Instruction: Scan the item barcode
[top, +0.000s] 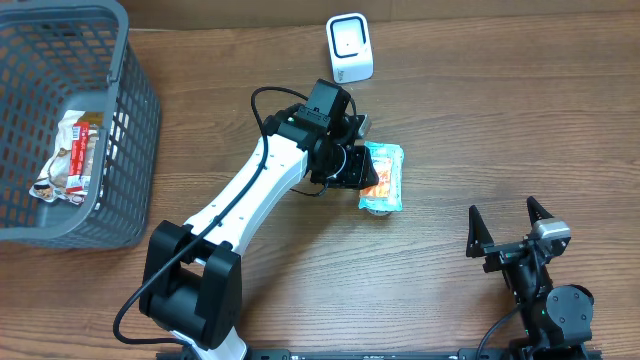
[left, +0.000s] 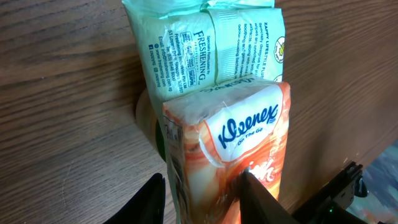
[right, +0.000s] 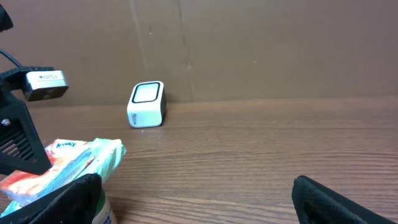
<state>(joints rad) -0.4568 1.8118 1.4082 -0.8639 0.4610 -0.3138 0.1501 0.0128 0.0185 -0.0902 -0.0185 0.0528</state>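
An orange Kleenex tissue pack (left: 236, 143) lies on top of a pale green wipes pack (left: 211, 43); from overhead the pair (top: 383, 175) sits right of centre. My left gripper (left: 202, 180) straddles the near end of the Kleenex pack, one dark finger on each side and pressed against it. In the overhead view the left gripper (top: 350, 165) is at the pack's left edge. No barcode shows on the pack. The white scanner (top: 349, 47) stands at the back of the table, apart from the pack. My right gripper (top: 502, 210) is open and holds nothing.
A grey plastic basket (top: 130, 100) with snack packets (top: 75, 150) fills the far left. A round container (left: 146, 115) lies under the stacked packs. From the right wrist the scanner (right: 147, 104) stands before a brown cardboard wall (right: 280, 43).
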